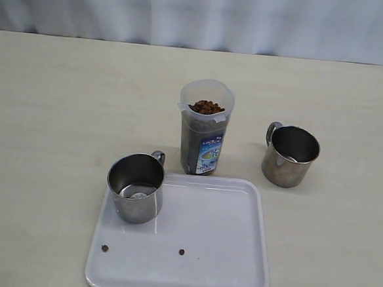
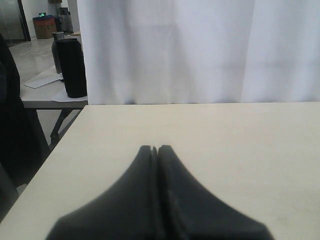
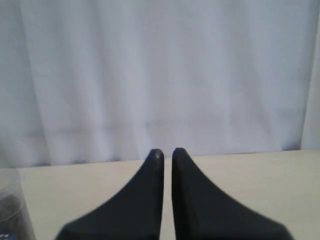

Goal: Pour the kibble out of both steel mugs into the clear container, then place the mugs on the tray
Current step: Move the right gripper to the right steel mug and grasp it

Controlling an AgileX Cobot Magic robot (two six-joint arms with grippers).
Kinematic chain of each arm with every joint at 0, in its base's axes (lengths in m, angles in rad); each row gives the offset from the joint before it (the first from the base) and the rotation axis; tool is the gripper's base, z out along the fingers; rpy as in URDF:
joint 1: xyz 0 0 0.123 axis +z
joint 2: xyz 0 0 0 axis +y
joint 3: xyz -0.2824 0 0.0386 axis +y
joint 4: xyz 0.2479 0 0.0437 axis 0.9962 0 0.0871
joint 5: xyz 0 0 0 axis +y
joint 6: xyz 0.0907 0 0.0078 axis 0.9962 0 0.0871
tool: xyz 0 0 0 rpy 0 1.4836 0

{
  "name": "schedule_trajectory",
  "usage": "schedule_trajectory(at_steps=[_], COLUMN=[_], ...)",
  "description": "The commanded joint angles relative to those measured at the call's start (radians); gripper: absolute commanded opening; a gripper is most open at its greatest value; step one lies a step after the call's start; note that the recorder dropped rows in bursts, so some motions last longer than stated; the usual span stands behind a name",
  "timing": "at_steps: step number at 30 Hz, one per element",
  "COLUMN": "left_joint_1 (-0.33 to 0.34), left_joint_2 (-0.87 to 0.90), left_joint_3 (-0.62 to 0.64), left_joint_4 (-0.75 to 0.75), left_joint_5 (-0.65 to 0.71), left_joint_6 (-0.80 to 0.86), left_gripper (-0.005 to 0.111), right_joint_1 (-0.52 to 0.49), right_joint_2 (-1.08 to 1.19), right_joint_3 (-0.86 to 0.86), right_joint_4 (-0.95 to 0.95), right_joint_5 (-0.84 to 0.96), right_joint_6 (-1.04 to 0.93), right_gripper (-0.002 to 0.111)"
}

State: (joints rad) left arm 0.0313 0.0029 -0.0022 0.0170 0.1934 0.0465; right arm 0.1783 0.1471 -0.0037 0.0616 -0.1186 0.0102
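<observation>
Here, the tall translucent plastic canister (image 1: 204, 128) is pictured heaped with small reddish-brown kibble pellets (image 1: 206, 107), just behind the flat white rectangular plastic tray (image 1: 218, 237). One shiny stainless-steel mug (image 1: 136, 187) is set upright at the tray's left corner nearest the canister. The second steel mug (image 1: 290, 156) is found off the tray on the pale beige surface (image 1: 62, 108), to the canister's right. Both mugs appear emptied.

The left claw (image 2: 156, 149) is shut on nothing. The right claw (image 3: 167, 152) is all but closed, with a thin slit showing and nothing held.

The second mug is judged best taken by its wall or handle, kept upright, and set on the tray's bare right half, clear of the canister. Two stray pellets (image 1: 104, 248) are scattered on the tray. A white curtain (image 1: 200, 16) is hung behind the surface, and a dark cylinder (image 2: 72, 67) is glimpsed on a neighbouring table.
</observation>
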Motion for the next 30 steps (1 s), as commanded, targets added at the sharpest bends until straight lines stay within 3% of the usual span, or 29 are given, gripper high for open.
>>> schedule_trajectory(at_steps=[1,4,6,11,17,30], left_joint_1=[-0.01,-0.01,-0.01,-0.01,-0.01,-0.01], left_joint_2=[-0.003,-0.003,-0.003,-0.003,-0.003,-0.003], left_joint_3=[0.002,0.002,0.002,0.002,0.002,0.002], left_joint_4=[-0.007,-0.003,-0.003,-0.003,-0.003,-0.003], left_joint_5=[-0.013,-0.013,-0.013,-0.013,-0.013,-0.013], left_joint_6=[0.001,0.001,0.001,0.001,0.001,0.001], left_gripper=[0.0,0.0,0.0,0.0,0.0,0.0], right_joint_1=[0.13,0.223,0.255,0.262,0.262,0.262], right_joint_2=[0.249,0.509,0.676,1.095,1.406,1.657], right_joint_3=[0.004,0.004,0.003,-0.152,-0.314,-0.471], right_joint_4=[-0.062,-0.104,-0.097,-0.012,0.087,0.085], right_joint_5=[-0.198,-0.362,-0.423,-0.438,-0.394,-0.482], right_joint_6=[0.01,-0.059,-0.112,-0.154,-0.235,-0.283], right_gripper=[0.009,0.023,0.04,0.107,0.109,0.109])
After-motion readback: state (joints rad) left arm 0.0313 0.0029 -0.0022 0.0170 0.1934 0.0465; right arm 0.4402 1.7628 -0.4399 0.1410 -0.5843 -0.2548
